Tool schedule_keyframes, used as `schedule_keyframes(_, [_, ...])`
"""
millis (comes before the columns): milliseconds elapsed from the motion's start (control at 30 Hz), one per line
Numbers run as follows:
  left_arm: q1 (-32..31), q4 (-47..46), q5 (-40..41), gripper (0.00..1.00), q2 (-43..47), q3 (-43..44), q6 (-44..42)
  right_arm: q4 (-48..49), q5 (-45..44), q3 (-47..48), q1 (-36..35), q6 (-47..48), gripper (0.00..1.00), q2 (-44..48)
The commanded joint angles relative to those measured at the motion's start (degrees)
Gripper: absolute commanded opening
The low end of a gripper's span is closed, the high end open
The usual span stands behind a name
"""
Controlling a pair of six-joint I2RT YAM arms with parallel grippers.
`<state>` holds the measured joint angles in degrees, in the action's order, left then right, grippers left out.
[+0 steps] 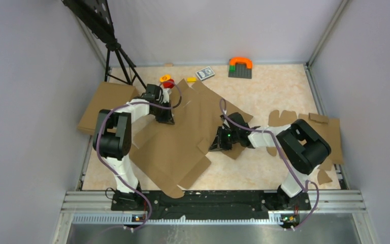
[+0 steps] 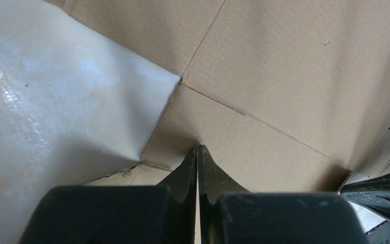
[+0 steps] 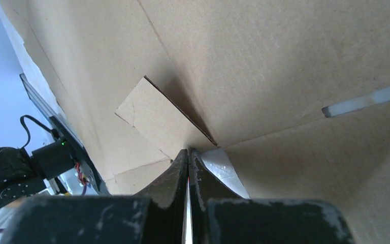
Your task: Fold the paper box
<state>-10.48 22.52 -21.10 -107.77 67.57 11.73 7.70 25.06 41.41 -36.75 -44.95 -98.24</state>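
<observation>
The paper box (image 1: pixel 183 132) is a wide brown die-cut cardboard sheet lying mostly flat and slanted across the middle of the table, with flaps and tabs at its edges. My left gripper (image 1: pixel 163 120) is at the sheet's far left edge. In the left wrist view it (image 2: pixel 197 147) is shut, tips touching the cardboard (image 2: pixel 284 61) beside a crease corner. My right gripper (image 1: pixel 217 144) is at the sheet's right edge. In the right wrist view it (image 3: pixel 188 150) is shut, tips against the cardboard (image 3: pixel 284 61) where a small flap (image 3: pixel 157 119) folds over.
A closed brown cardboard box stands at the left by a tripod (image 1: pixel 117 56). A smaller notched blank (image 1: pixel 330 137) lies at the right under the right arm. At the back are an orange and green toy (image 1: pixel 240 66), a card pack (image 1: pixel 204 73) and a red and yellow piece (image 1: pixel 166 80).
</observation>
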Motion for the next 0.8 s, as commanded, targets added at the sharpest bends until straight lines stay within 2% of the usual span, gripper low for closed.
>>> schedule_keyframes(0, [-1.59, 1.94, -1.04, 0.00, -0.98, -1.59, -2.39, -2.17, -5.39, 0.29, -1.28, 2.87, 0.00, 1.16])
schedule_keyframes(233, [-5.21, 2.81, -2.96, 0.00, -3.00, 2.00, -4.48, -12.05, -9.04, 6.71, -3.02, 7.61, 0.00, 4.57])
schedule_keyframes(367, [-6.21, 3.05, -1.38, 0.00, -3.48, 3.01, -4.67, -14.21, -12.27, 8.13, -3.06, 9.39, 0.00, 2.79])
schedule_keyframes(600, [-6.98, 3.29, -2.41, 0.00, -4.66, 4.69, -7.13, -12.07, -12.08, 6.05, -3.11, 9.69, 0.00, -0.38])
schedule_keyframes(767, [-7.72, 3.83, -3.10, 0.00, -7.64, 8.70, -7.20, -10.62, -13.15, 2.88, -6.55, 8.11, 0.00, 0.89])
